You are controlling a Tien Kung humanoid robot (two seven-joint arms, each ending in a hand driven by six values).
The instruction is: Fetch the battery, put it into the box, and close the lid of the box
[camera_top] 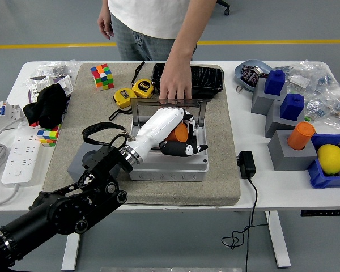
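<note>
Left hand in the open box, wrapped around the orange battery

The robot's left hand point(169, 135) reaches into the grey box point(169, 167) on the tan mat point(99, 122), its fingers point(184, 149) curled around the orange battery point(180, 132) just above the box's interior. The clear lid point(170, 110) stands upright at the back, and a person's hand point(175, 86) rests on its top edge from across the white table point(246, 122).

Counted on the counter point(260, 187): two puzzle cubes point(102, 76), two yellow tape measures point(141, 88), four grey blocks point(285, 151), two blue caps point(275, 82), one orange cap point(300, 135), one lemon point(330, 158), one power strip point(18, 156), one open grey box point(169, 165).
</note>
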